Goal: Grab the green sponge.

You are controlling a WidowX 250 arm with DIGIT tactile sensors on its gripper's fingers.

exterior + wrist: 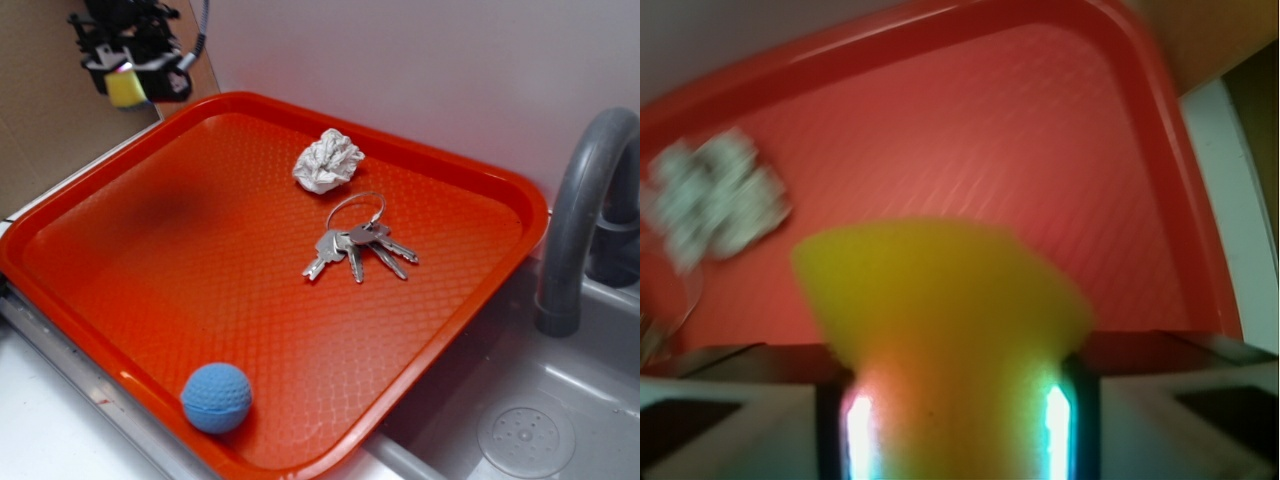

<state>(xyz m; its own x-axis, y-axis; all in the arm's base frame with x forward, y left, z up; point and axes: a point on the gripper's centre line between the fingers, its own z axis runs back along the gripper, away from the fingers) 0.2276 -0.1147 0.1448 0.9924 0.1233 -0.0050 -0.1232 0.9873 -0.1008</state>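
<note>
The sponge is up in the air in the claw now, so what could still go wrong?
The sponge is soft foam pinched between the gripper fingers, so it might squirm loose. If dropped, it would likely land on the tray, perhaps bouncing toward the paper wad, or miss the tray's edge.

Red tray with textured floor, lying on pale counter beside grey sink; near back rim, crumpled white paper wad; just in front of wad, bunch of keys on wire ring, ring end toward wad, blades fanned toward front; well apart, at front corner, blue dimpled ball, resting close against rim; grey curved tap rising at right edge of sink; round drain in basin floor; white wall behind; brown board at left; in wrist view, wad blurred at left over tray floor.
</note>
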